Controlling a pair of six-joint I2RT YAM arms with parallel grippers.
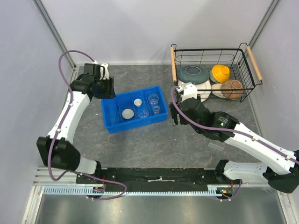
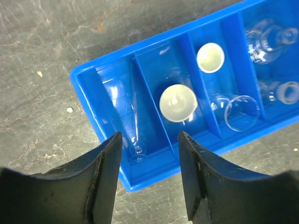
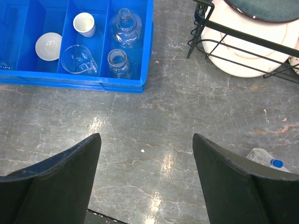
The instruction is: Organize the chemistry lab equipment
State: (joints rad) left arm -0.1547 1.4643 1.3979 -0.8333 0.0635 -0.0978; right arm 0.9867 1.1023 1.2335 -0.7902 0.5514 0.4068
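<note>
The lab glassware lies in the blue divided tray [image 1: 110,122]. In the left wrist view the end compartment holds a thin clear tube [image 2: 136,122], then come a white round dish [image 2: 177,103], a tiny white cup [image 2: 210,57], an upright glass beaker [image 2: 239,113] and two clear flasks [image 2: 268,41]. My left gripper [image 2: 149,142] hangs open and holds nothing above the tray's left end. My right gripper [image 3: 147,140] stands wide open over bare tabletop, to the right of the tray. A blue-capped clear tube [image 3: 268,159] lies on the table by its right finger.
A black wire basket [image 1: 243,58] with wooden handles stands at the back right, holding blue-grey, white, yellow and brown ceramic bowls and plates. Grey walls close in both sides. The small clear item [image 1: 216,145] lies on the table beside the right arm.
</note>
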